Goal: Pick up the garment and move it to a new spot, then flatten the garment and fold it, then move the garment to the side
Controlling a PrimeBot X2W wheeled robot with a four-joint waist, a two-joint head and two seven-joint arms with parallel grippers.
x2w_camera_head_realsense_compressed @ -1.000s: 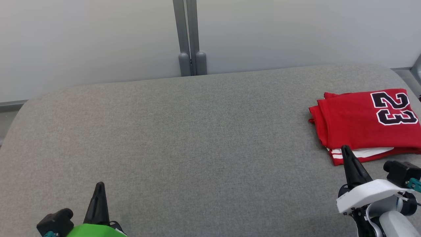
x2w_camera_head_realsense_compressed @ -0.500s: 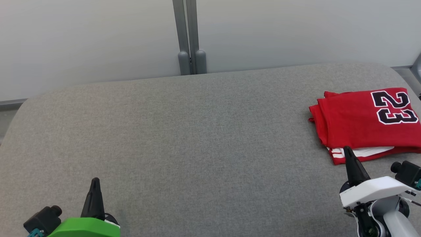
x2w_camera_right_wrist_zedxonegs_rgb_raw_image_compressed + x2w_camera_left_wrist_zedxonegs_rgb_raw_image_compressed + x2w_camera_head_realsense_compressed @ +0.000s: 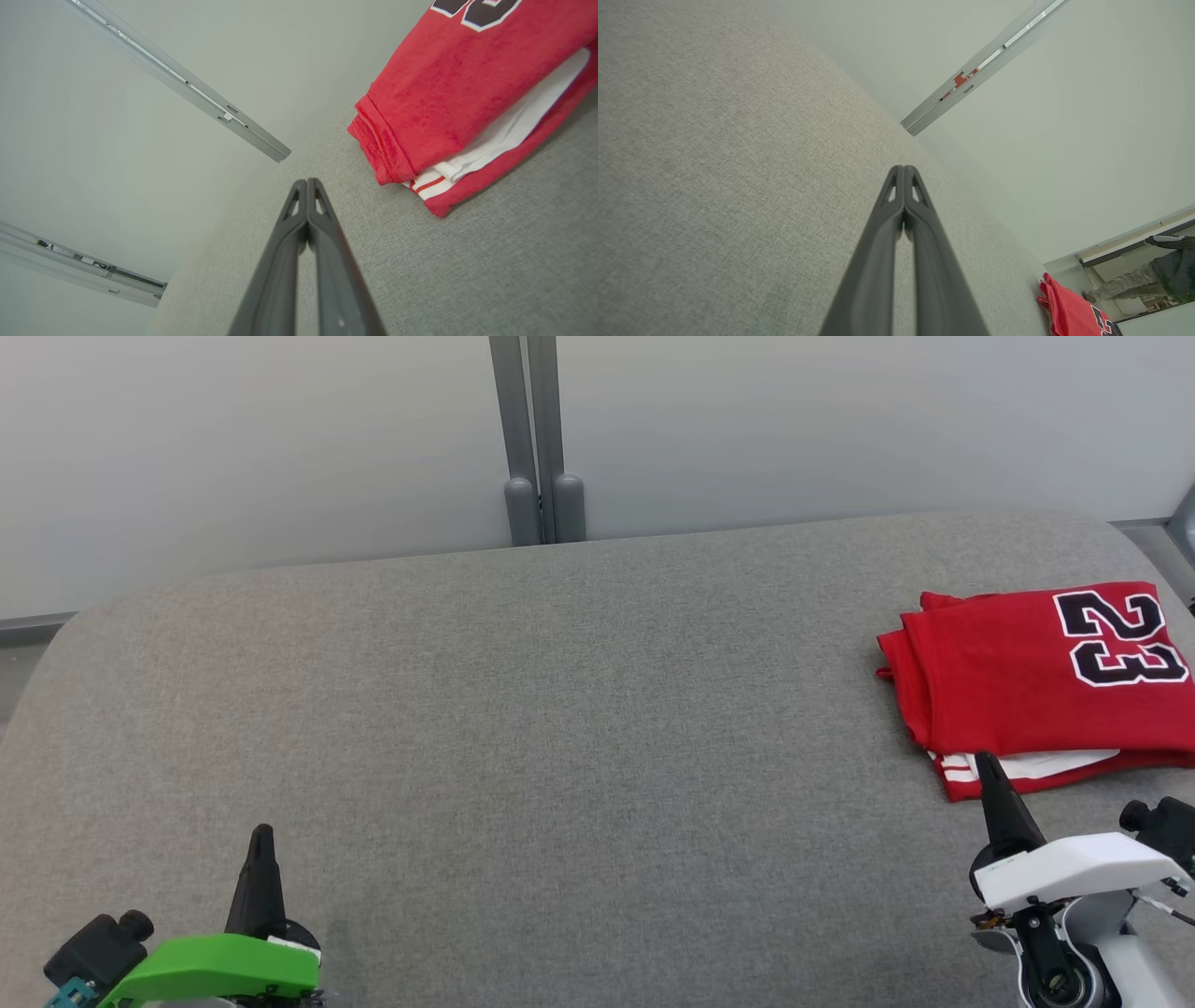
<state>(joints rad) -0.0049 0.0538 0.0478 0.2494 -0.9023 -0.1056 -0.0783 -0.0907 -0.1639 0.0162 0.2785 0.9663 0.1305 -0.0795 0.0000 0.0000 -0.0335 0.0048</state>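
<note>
A grey fabric-covered table (image 3: pixel 560 709) spreads before me, and the folded red garment (image 3: pixel 1018 681) — number 23 up — lies at three o'clock near its right edge. My left gripper (image 3: pixel 261 833) at seven o'clock and my right gripper (image 3: pixel 986 763) at four o'clock both have fingers pressed together, holding nothing — the right tip near the garment's front edge.

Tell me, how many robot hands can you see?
2. The left hand sits at the lower left over the grey surface, shut and empty. The right hand sits at the lower right, shut and empty, close to the folded red jersey.
</note>
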